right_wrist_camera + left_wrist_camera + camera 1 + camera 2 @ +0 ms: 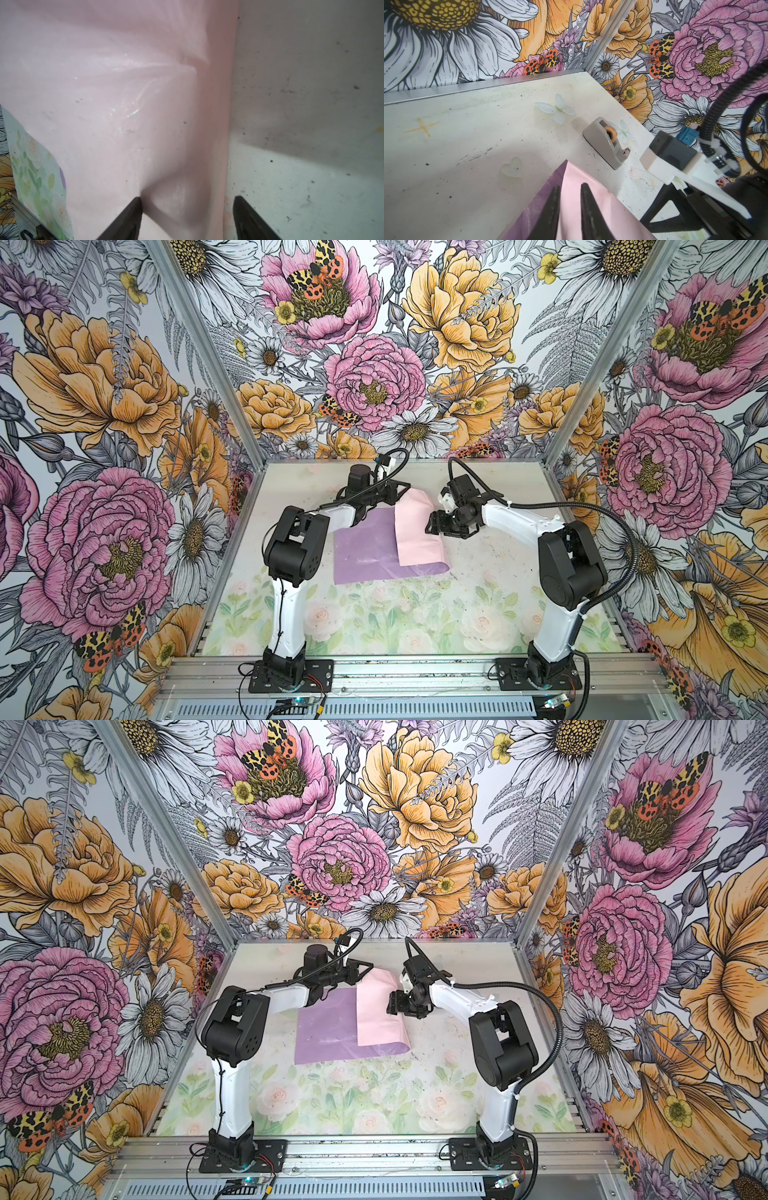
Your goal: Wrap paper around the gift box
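Jaws on your left gripper [569,187] sit slightly apart over creased lilac-pink paper [365,547]; your right gripper [188,198] gapes wide astride its fold.

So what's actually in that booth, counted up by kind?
Robot arms: 2, the left arm and the right arm
Paper, lilac on one face and pink on the other: 1
Grey tape dispenser: 1
Gift box: 0 in sight
Total: 4
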Robot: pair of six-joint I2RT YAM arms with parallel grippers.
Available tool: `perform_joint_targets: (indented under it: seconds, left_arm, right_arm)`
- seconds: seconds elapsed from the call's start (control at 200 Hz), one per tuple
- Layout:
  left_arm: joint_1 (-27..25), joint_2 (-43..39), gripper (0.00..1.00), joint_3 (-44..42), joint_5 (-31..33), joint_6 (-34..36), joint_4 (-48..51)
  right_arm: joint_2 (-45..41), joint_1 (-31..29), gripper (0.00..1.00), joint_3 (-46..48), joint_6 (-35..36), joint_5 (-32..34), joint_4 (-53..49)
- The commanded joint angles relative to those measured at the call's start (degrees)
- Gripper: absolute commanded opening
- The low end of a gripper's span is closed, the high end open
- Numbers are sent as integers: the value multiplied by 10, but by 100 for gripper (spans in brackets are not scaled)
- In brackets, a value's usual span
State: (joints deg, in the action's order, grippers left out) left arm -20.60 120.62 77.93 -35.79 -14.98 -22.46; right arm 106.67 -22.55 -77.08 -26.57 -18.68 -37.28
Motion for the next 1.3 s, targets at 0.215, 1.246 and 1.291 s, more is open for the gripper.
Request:
perform_joint_targets:
  seconds: [0.215, 1.246, 1.291]
  left_arm:
    - [11, -114, 49, -30, 160, -29, 169]
    - [-43, -204, 48, -183, 201, -233, 284]
    - [-36, -231, 54, -192, 221, -235, 311]
  right_arm:
    - [12, -11, 71, 8, -13, 57, -9]
    - [-3, -27, 70, 17, -32, 81, -8]
    - [-5, -27, 70, 19, -32, 83, -8]
